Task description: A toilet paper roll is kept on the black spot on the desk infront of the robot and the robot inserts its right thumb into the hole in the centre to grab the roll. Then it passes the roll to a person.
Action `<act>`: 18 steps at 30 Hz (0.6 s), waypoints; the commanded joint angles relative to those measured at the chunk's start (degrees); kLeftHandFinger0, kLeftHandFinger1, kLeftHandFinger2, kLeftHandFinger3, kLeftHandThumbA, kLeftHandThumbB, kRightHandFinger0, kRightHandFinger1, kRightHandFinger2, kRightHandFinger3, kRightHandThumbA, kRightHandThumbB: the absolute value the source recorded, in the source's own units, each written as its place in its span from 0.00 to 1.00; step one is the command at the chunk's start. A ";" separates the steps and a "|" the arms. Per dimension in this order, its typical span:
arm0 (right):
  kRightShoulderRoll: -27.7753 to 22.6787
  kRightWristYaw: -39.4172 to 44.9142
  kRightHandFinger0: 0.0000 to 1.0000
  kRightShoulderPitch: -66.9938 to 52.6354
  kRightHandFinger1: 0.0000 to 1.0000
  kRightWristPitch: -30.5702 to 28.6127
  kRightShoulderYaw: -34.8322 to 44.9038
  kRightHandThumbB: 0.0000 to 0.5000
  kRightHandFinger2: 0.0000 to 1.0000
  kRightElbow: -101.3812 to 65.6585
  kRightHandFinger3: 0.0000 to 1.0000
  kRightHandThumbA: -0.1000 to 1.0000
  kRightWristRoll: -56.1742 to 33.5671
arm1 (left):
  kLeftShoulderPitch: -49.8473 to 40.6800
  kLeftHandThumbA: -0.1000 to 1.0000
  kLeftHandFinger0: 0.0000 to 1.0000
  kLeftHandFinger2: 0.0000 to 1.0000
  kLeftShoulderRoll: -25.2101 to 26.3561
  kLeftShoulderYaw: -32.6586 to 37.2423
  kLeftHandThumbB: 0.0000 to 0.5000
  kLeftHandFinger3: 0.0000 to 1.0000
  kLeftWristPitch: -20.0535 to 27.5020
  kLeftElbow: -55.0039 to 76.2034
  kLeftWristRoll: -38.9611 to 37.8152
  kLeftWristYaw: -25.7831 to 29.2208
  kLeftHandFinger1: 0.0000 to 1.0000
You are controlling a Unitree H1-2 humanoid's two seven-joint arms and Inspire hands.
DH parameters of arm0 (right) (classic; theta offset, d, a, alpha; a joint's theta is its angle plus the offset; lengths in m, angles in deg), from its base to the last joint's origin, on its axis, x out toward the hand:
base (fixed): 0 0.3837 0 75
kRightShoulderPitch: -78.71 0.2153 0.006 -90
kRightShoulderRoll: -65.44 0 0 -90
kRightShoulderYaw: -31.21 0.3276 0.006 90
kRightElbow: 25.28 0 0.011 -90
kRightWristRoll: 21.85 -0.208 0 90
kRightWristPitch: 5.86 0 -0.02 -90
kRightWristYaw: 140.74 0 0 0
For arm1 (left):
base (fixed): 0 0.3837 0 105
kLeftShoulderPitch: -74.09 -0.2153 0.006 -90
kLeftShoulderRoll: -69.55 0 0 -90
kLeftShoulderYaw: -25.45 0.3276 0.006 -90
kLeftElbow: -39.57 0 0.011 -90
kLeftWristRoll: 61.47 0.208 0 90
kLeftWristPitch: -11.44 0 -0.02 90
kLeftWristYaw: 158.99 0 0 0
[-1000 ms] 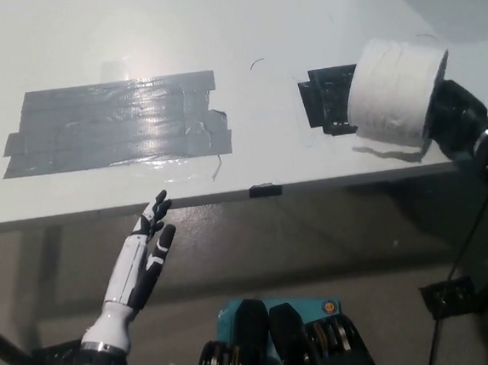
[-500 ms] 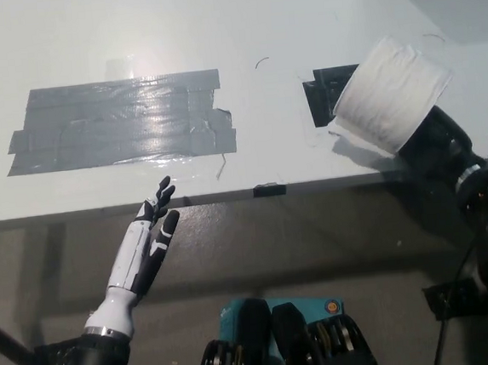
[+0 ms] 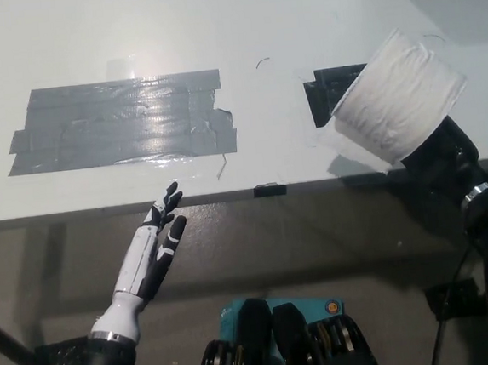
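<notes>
A white toilet paper roll [image 3: 401, 96] hangs tilted above the desk's front right part, held up on my black right hand [image 3: 441, 158]. The hand sits under and behind the roll, mostly hidden by it, and its grip inside the core cannot be seen. The roll partly covers the black spot [image 3: 328, 92] on the white desk [image 3: 239, 29] and casts a shadow beside it. My white left hand [image 3: 154, 252] rests open below the desk's front edge at the lower left, fingers straight and pointing up.
A wide patch of grey tape [image 3: 119, 121] lies on the desk's left half. A small black tab [image 3: 268, 190] sits on the front edge. Dark floor shows below the desk, with black stand parts [image 3: 446, 297] at the lower right.
The roll has risen off the black spot and tipped further, moving slightly right and toward me with my right hand. The left hand has shifted a little.
</notes>
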 commanded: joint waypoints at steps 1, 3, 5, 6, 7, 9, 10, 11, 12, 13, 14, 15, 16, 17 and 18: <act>-0.83 -11.32 0.00 1.08 0.50 3.55 -9.43 0.19 0.89 -20.71 0.99 0.00 -30.47 | -1.57 0.99 1.00 1.00 -0.23 0.46 0.14 1.00 2.34 3.90 -0.68 -0.22 1.00; -1.05 -12.64 0.00 1.61 0.50 3.55 -9.83 0.20 0.89 -21.30 1.00 0.00 -31.78 | -1.44 0.98 1.00 1.00 -0.25 0.34 0.15 1.00 1.89 3.91 -0.77 -0.30 1.00; -1.35 -13.20 0.00 2.98 0.50 3.55 -10.03 0.20 0.89 -21.40 0.99 0.00 -32.25 | -0.35 0.98 1.00 1.00 -0.10 0.08 0.15 1.00 1.91 3.45 -0.96 -0.33 1.00; -1.58 -13.57 0.00 3.37 0.50 3.55 -10.33 0.20 0.88 -21.57 0.96 0.00 -33.23 | -0.07 0.98 1.00 1.00 -0.04 0.03 0.14 1.00 2.03 3.30 -0.78 -0.20 1.00; -1.66 -13.06 0.00 3.61 0.50 3.55 -10.37 0.22 0.89 -21.81 0.95 0.00 -32.82 | -0.07 0.98 1.00 1.00 -0.02 0.03 0.14 1.00 2.19 3.23 -0.77 -0.18 1.00; -2.22 -13.29 0.00 4.13 0.51 3.55 -10.93 0.21 0.90 -22.04 0.96 0.00 -32.81 | 0.16 0.97 1.00 1.00 -0.04 0.04 0.11 1.00 1.89 3.41 -0.52 -0.13 1.00; -2.54 -13.53 0.00 4.61 0.51 3.55 -11.18 0.21 0.90 -21.91 0.96 0.00 -33.36 | 0.49 0.96 1.00 1.00 -0.05 0.02 0.11 1.00 1.63 3.40 -0.54 -0.19 1.00; -2.61 -13.44 0.00 4.70 0.49 3.55 -11.26 0.20 0.89 -21.99 0.96 0.00 -33.29 | 0.52 0.96 1.00 1.00 -0.04 0.03 0.10 1.00 1.72 3.29 -0.57 -0.20 1.00; -2.64 -13.33 0.00 4.76 0.49 3.55 -11.28 0.20 0.89 -22.03 0.96 0.00 -33.18 | 0.54 0.95 1.00 1.00 -0.04 0.03 0.09 1.00 1.79 3.20 -0.59 -0.20 1.00; -2.83 -13.36 0.00 5.02 0.48 3.55 -11.47 0.19 0.88 -22.11 0.96 0.00 -33.18 | 0.56 0.94 1.00 1.00 -0.03 0.03 0.10 1.00 2.30 3.01 -0.85 -0.25 1.00; -3.09 -13.66 0.00 5.56 0.47 3.55 -11.41 0.19 0.88 -21.94 0.96 0.00 -33.51 | 1.16 0.94 1.00 1.00 -0.05 -0.01 0.10 1.00 2.39 2.72 -1.01 -0.31 1.00; -3.30 -14.36 0.00 5.94 0.47 3.55 -11.48 0.18 0.88 -22.03 0.96 0.00 -34.02 | 1.40 0.93 1.00 1.00 -0.02 0.00 0.10 1.00 2.05 2.79 -0.96 -0.41 1.00; -3.45 -14.77 0.00 6.07 0.47 3.55 -11.65 0.17 0.88 -22.02 0.96 0.00 -34.66 | 1.39 0.93 1.00 1.00 0.00 0.02 0.10 1.00 1.98 2.84 -0.96 -0.45 1.00; -3.81 -15.84 0.00 6.61 0.47 3.55 -11.71 0.18 0.87 -21.95 0.97 0.00 -35.96 | 1.86 0.93 1.00 1.00 -0.08 0.02 0.10 1.00 1.87 2.74 -1.09 -0.54 1.00; -3.86 -16.34 0.00 6.76 0.47 3.55 -11.76 0.19 0.87 -22.00 0.97 0.00 -36.32 | 1.91 0.93 1.00 1.00 -0.08 0.02 0.09 1.00 1.79 2.76 -1.12 -0.57 1.00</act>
